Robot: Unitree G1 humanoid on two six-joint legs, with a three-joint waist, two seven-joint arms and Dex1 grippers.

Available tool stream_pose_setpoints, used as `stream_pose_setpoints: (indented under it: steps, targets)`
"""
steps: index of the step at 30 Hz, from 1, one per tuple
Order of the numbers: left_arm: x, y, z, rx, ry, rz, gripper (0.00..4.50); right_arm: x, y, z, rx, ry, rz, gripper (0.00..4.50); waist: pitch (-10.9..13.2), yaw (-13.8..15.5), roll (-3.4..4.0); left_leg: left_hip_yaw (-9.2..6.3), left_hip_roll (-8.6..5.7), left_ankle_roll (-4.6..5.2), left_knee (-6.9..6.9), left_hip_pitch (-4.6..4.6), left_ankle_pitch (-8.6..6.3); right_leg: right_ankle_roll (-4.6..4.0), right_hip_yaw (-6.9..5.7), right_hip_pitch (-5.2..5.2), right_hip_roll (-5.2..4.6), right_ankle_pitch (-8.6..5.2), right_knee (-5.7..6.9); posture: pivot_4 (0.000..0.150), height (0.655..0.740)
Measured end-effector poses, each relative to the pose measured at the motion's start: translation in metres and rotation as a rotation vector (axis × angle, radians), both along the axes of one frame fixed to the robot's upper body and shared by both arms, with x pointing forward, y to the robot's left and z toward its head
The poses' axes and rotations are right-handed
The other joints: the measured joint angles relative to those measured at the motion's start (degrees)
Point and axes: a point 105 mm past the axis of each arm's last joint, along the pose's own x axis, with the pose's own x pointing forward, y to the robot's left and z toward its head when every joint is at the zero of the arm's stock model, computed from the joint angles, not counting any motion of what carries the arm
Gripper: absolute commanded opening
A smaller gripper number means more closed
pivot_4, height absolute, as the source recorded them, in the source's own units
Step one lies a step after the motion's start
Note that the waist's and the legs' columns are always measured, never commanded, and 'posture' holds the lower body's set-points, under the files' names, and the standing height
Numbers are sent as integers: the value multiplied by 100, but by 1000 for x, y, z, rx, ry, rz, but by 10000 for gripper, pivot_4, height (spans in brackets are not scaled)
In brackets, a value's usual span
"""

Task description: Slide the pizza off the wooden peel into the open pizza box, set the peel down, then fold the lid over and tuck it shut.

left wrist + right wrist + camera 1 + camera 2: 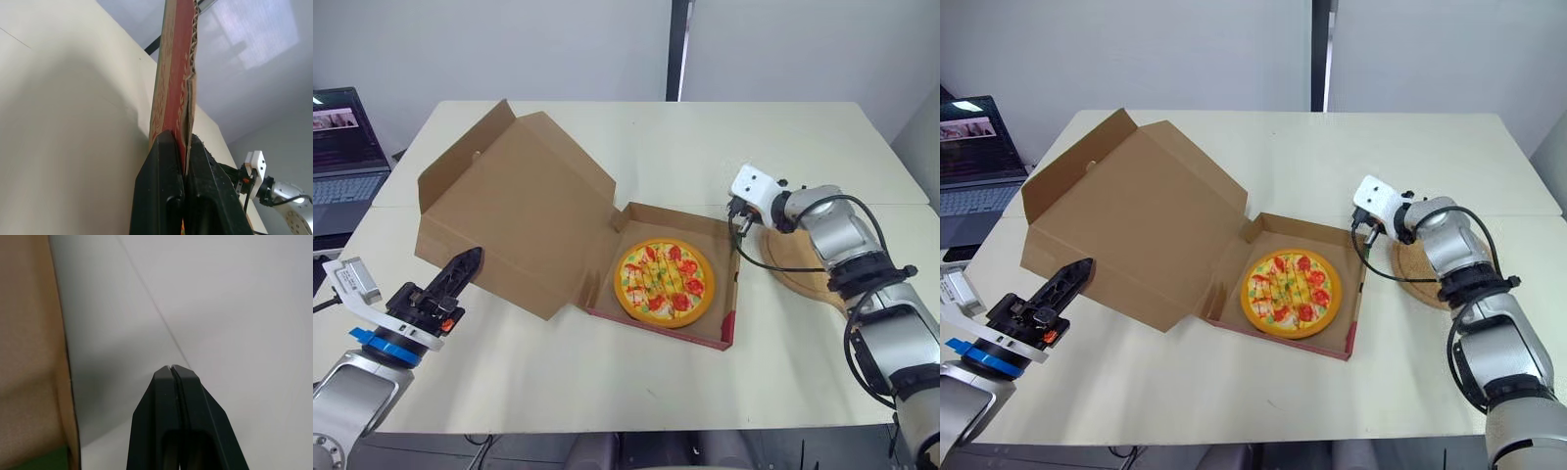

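The pizza [664,280] lies flat in the open cardboard box [722,237] at the table's middle. The box lid [524,206] stands raised and leans away to the left. My left gripper [470,259] is at the lid's lower left edge. In the left wrist view the lid's edge [177,73] runs down between its fingers, which are shut on it. The round wooden peel [803,262] lies on the table to the right of the box, under my right forearm. My right gripper [735,212] hovers by the box's right back corner, shut with nothing in it [171,368].
An open laptop [342,147] sits on a separate desk at the far left. The cream table [705,137] stretches bare behind the box, and its front strip [607,382] is bare too.
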Motion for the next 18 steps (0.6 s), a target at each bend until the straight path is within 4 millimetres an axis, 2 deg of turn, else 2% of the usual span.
stream_pose_setpoints:
  steps: [7,12,18]
  targets:
    - [19,0,9,176,-35,-82,0,-17,4,0,-30,127,152,281,1,1,3,-4,-1,0,-2,-1,0,1,-3,-1,1,0,1,1500,7400]
    - [43,-2,19,332,-80,-162,0,-50,6,-4,-46,227,290,281,1,10,2,-10,-1,0,-4,-3,0,1,-10,-1,2,0,1,1500,7400]
    - [69,-10,33,440,-149,-251,0,-87,9,-10,-14,313,346,281,2,-1,3,-11,-5,0,-2,-6,0,2,-6,-12,-2,1,5,1500,7400]
